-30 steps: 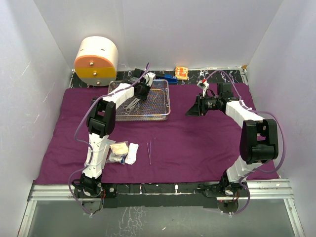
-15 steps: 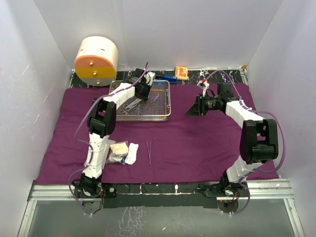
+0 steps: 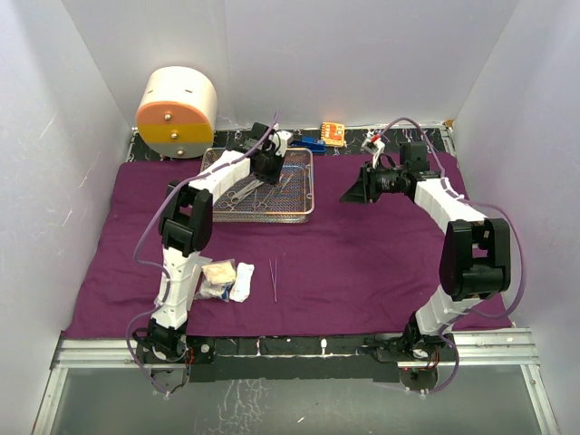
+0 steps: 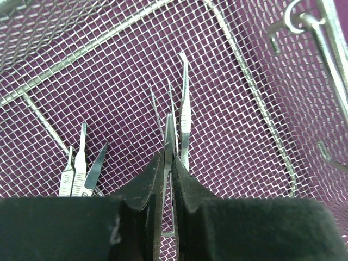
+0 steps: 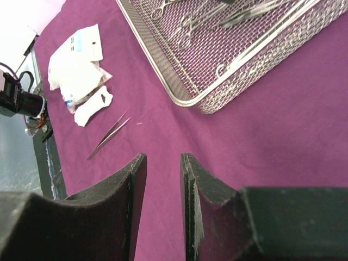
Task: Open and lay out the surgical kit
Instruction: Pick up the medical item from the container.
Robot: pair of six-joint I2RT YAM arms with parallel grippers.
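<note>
Two risks as one instrument is lifted from the tray

Left gripper (image 4: 167, 162) sits inside the wire-mesh tray (image 3: 259, 218), its fingers pinched nearly together on a thin steel instrument (image 4: 167, 128); the hold looks edge-on and slight, so the piece could pivot or slip out on the lift; its points lie against the mesh and might snag, tugging the tray across the purple cloth (image 3: 362, 263); the forceps (image 4: 185, 114) just beside it could be dragged along; right gripper (image 5: 163, 159) hovers over bare cloth right of the tray, fingers narrowly apart and empty, too far off to steady anything; tweezers (image 3: 273, 276) and gauze packets (image 3: 222, 279) already lie on the cloth.
</note>
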